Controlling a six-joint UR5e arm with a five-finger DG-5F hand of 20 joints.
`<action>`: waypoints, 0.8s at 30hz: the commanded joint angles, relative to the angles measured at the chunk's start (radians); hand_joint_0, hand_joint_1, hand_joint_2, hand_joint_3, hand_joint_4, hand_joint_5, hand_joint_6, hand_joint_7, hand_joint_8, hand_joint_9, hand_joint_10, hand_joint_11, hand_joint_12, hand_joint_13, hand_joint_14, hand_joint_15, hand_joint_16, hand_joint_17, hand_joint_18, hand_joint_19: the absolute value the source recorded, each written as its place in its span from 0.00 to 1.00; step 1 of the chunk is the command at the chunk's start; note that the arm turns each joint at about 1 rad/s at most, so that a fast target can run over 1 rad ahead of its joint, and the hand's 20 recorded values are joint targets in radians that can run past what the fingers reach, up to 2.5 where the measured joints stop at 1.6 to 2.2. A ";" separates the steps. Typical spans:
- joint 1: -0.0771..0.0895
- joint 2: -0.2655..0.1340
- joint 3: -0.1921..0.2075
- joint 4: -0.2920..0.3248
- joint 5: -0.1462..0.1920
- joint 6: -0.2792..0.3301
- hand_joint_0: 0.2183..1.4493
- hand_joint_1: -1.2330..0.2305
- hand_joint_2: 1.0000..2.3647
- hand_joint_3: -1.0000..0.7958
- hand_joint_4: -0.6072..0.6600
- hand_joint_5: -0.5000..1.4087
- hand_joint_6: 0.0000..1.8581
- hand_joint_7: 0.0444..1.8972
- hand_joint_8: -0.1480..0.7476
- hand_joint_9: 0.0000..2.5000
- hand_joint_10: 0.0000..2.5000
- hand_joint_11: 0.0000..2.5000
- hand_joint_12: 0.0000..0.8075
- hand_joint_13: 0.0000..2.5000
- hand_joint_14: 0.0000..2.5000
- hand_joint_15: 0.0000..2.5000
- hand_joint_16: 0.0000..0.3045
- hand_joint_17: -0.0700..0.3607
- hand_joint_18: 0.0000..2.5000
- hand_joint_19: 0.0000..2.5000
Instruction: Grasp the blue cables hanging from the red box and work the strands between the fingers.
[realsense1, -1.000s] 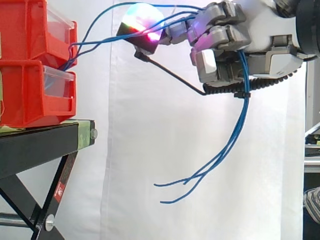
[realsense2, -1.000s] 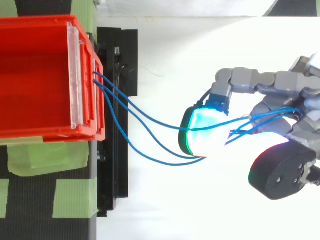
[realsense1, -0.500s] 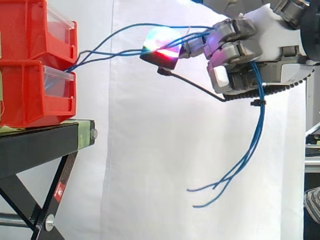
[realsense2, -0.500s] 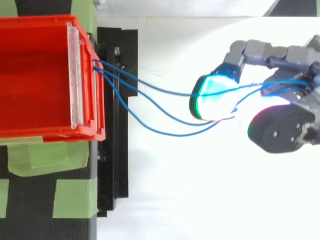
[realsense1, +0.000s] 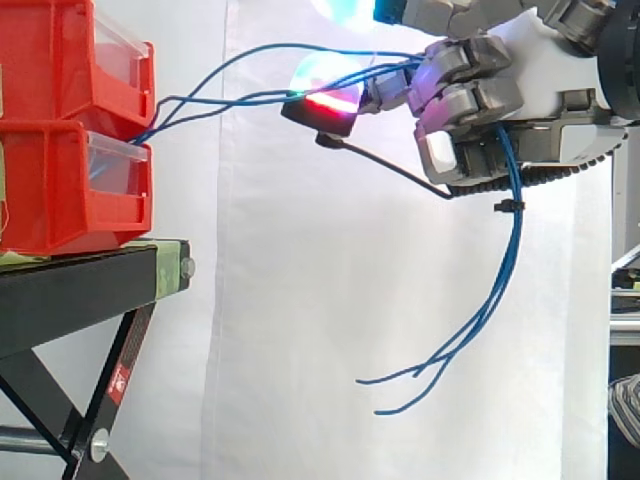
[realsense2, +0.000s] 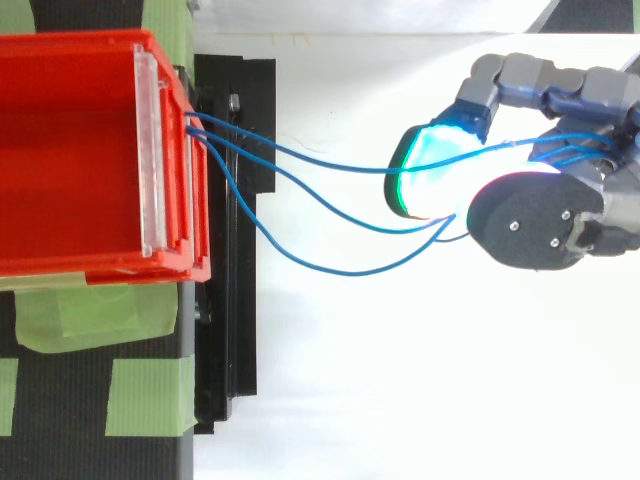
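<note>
Three thin blue cables (realsense1: 240, 70) run from the front of the upper red box (realsense1: 60, 60) rightwards into my hand (realsense1: 470, 95). In the top view the same cables (realsense2: 300, 190) leave the red box (realsense2: 90, 150) and spread across the gap to the hand (realsense2: 560, 215). My fingers are curled round the strands, with a glowing fingertip (realsense1: 325, 95) stretched out toward the box under the cables. Past the hand, the loose ends (realsense1: 490, 300) hang down and curl out to the left at the bottom.
A second red bin (realsense1: 70, 190) sits under the first on a black stand (realsense1: 90, 285) with green tape (realsense2: 90, 310). A white curtain hangs behind. To the right of the stand is open air.
The hand moved right away from the box, then eased back left a little. The cables between box and hand are drawn straighter, and the hanging ends swung right, then back.
</note>
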 joint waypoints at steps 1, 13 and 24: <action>0.001 0.000 0.000 0.017 0.000 -0.024 0.51 0.40 0.01 0.15 0.71 0.53 0.00 0.80 0.70 0.70 1.00 1.00 0.73 0.78 1.00 0.64 0.84 0.61 1.00 0.23; 0.001 0.000 0.000 0.094 0.049 -0.144 0.51 0.41 0.01 0.12 0.70 0.55 0.00 0.81 0.70 0.70 1.00 1.00 0.73 0.78 1.00 0.64 0.84 0.61 1.00 0.23; 0.001 0.000 0.000 0.105 0.049 -0.182 0.51 0.38 0.01 0.21 0.66 0.58 0.00 0.78 0.70 0.70 1.00 1.00 0.73 0.78 1.00 0.64 0.84 0.61 1.00 0.23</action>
